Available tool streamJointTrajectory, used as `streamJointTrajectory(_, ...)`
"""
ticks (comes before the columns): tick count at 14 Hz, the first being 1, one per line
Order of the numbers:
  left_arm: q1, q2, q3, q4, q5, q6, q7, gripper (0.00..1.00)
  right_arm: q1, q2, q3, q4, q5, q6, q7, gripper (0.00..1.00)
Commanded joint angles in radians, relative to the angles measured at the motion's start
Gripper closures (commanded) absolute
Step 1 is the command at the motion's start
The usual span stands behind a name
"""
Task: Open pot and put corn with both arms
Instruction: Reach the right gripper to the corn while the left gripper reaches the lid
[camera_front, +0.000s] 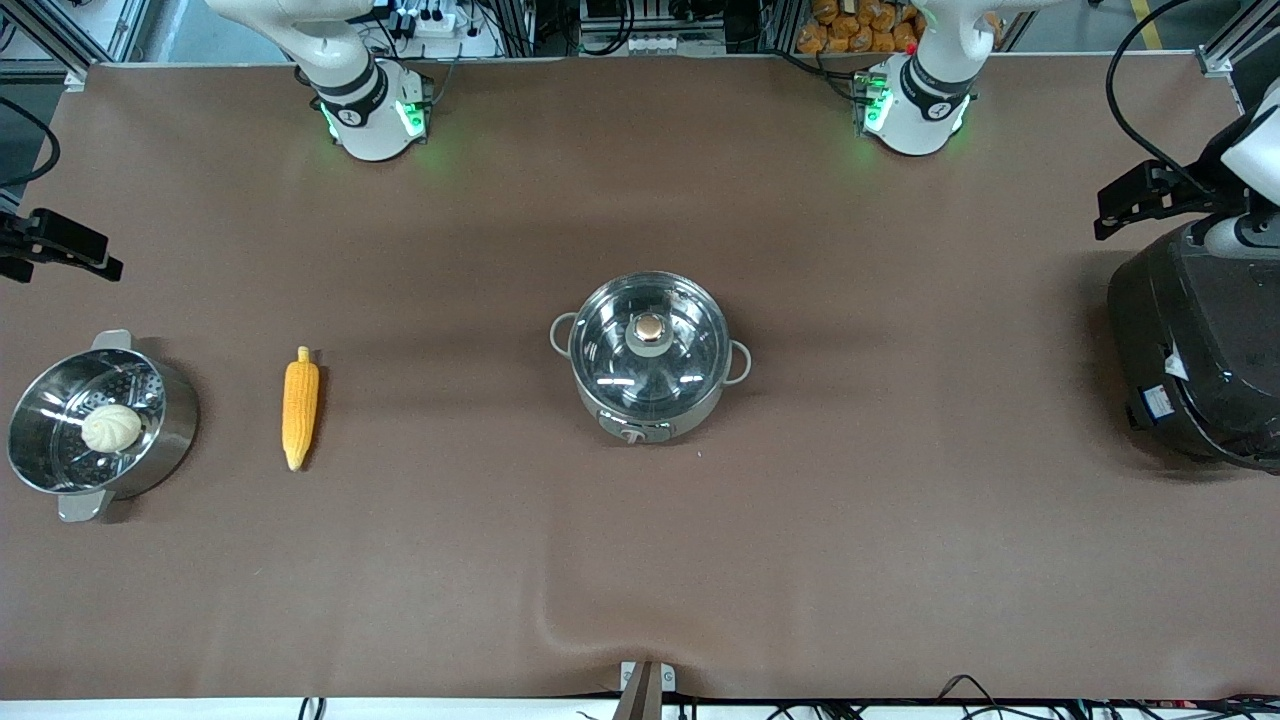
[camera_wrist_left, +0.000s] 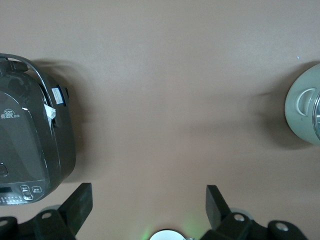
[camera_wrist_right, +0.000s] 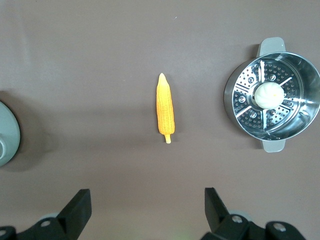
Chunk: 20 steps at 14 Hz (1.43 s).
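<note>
The steel pot (camera_front: 690, 415) stands mid-table with its glass lid (camera_front: 610, 360) on and its copper knob (camera_front: 649, 330) on top. Its edge shows in the left wrist view (camera_wrist_left: 302, 107) and in the right wrist view (camera_wrist_right: 7, 132). The corn (camera_front: 300, 408) lies on the table toward the right arm's end, between the pot and the steamer pot; it also shows in the right wrist view (camera_wrist_right: 164, 107). My right gripper (camera_wrist_right: 147, 202) is open and empty, held high over that end. My left gripper (camera_wrist_left: 148, 200) is open and empty, held high beside the rice cooker.
A steel steamer pot (camera_front: 170, 440) with a white bun (camera_front: 111, 428) in it stands at the right arm's end, also in the right wrist view (camera_wrist_right: 310, 80). A big black rice cooker (camera_front: 1200, 350) stands at the left arm's end (camera_wrist_left: 30, 145). Brown table (camera_front: 900, 500).
</note>
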<state>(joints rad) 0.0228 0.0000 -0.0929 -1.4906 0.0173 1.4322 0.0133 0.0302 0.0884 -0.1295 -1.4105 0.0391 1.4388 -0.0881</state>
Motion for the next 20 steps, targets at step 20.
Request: streamJointTrajectory(20,-0.248,0.219,-0.031,0.046,0.035,0.05,-0.315,0.0,0.02,0.007,-0.002,-0.505,0.007,0.564,-0.021,0.0)
